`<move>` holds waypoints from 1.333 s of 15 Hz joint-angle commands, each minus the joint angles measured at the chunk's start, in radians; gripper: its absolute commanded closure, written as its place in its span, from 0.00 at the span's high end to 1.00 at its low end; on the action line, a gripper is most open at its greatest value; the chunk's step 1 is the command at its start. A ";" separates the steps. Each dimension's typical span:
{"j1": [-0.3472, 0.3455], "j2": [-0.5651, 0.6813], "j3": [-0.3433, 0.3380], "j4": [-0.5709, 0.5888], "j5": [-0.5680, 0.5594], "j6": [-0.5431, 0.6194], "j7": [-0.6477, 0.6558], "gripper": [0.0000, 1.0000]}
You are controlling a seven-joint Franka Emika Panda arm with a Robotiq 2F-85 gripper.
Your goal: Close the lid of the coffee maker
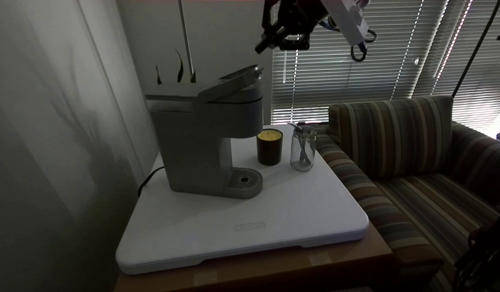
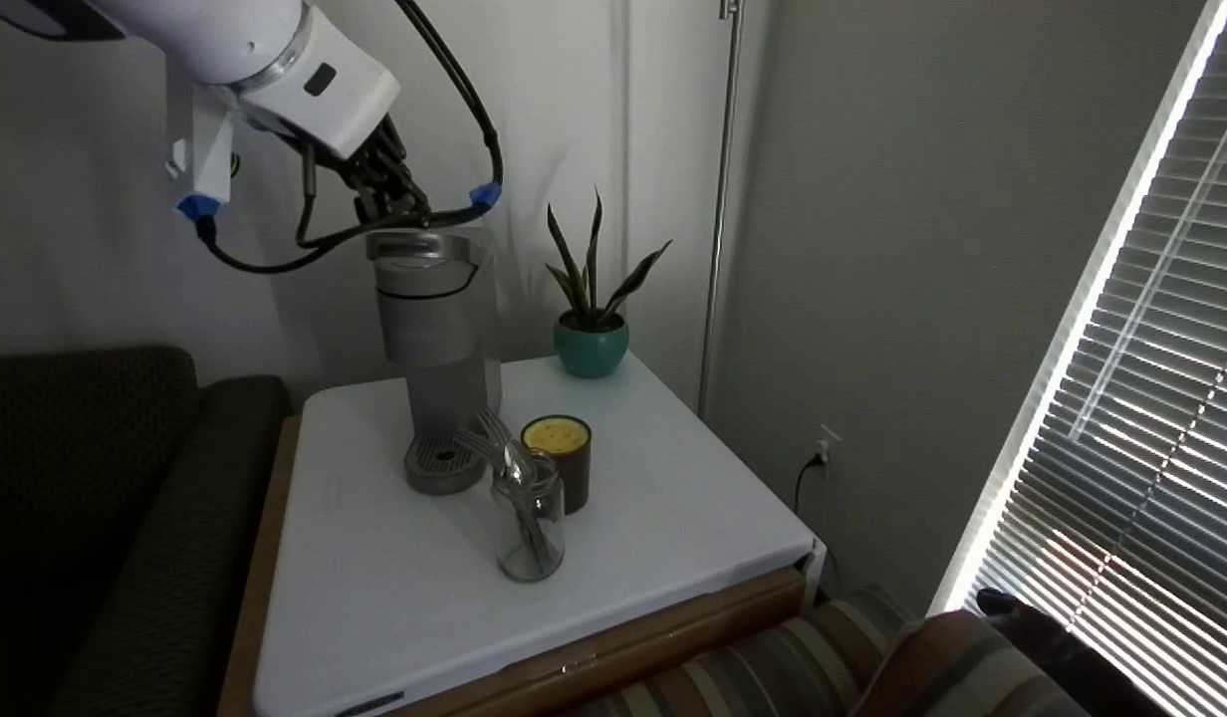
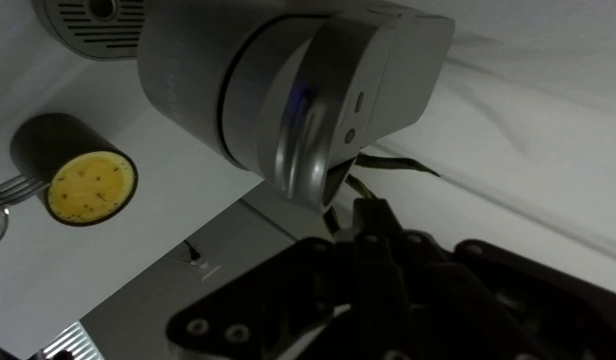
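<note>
Wrist view: jaws together, coffee maker [image 3: 203, 80] ahead of them. In an exterior view the lid [image 1: 230, 83] is near the jaws, below them with a visible gap, sloping up toward its front edge. Candle [image 2: 572, 473] and glass jar [image 2: 529, 543] with cutlery [image 2: 517, 464] stand on the bench [image 2: 374, 607], well below the jaws. Teal plant pot [image 2: 592, 349] sits there too, also lower.
</note>
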 commanded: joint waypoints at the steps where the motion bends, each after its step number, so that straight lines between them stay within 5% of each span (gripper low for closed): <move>1: -0.003 -0.043 -0.008 -0.021 0.223 0.006 -0.144 0.00; 5: -0.005 -0.060 -0.047 -0.010 0.556 -0.086 -0.374 0.00; 9: -0.010 -0.067 -0.079 -0.062 0.771 -0.224 -0.552 0.00; 14: -0.007 -0.052 -0.071 -0.149 0.709 -0.439 -0.527 0.00; 20: -0.088 -0.074 -0.001 -0.209 0.638 -0.464 -0.526 0.00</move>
